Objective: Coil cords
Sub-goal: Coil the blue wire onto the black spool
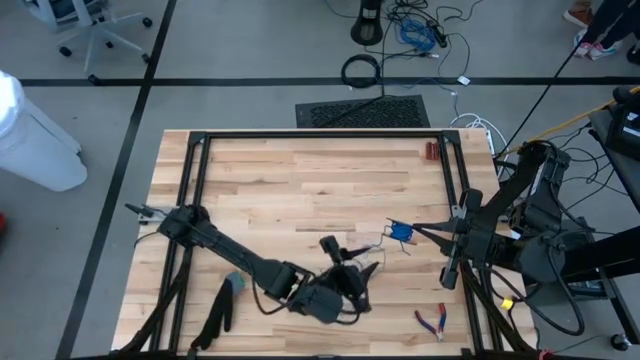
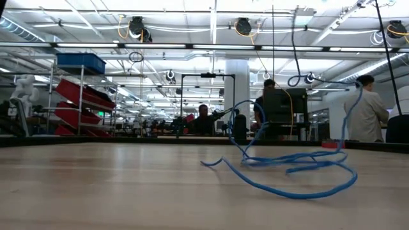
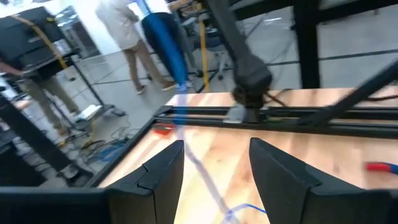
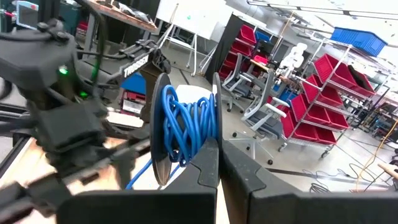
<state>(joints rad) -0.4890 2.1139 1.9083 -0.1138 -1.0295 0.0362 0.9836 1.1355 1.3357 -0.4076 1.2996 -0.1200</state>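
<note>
step: winding, partly done. judging by the bundle already built up and the slack left on the table, the cord is about halfway coiled.
cord: one blue cord [image 2: 300, 167]. its free part lies in loose loops on the table [image 1: 300, 170], right of middle; in the high view it shows as thin strands trailing from the spool at the right gripper's tips.
coil: one bundle of blue turns [image 4: 186, 134] around a small spool with dark discs, held up in front of the right wrist camera.
right gripper: right gripper [image 1: 420, 230] clenched; in its wrist view the two fingers [image 4: 208, 171] meet at the lower edge of the spool (it looks like a pinch on the spool's disc, though the contact itself is partly hidden).
left gripper: left gripper [image 3: 214, 168] released, fingers apart with nothing between them; a thin blue strand [image 3: 205, 180] hangs down through the air just ahead of the gap, not touching either finger.
next move (a guess): the left gripper needs to close on the loose strand and lead it around the spool while the right holds firm; slack must be kept free of snags.
counts: cords, one; spools, one; pliers [image 1: 432, 320], one, red-handled, near the table's front right, well apart from the cord; arms, two.
background: people stand beyond the table, away from the work.
</note>
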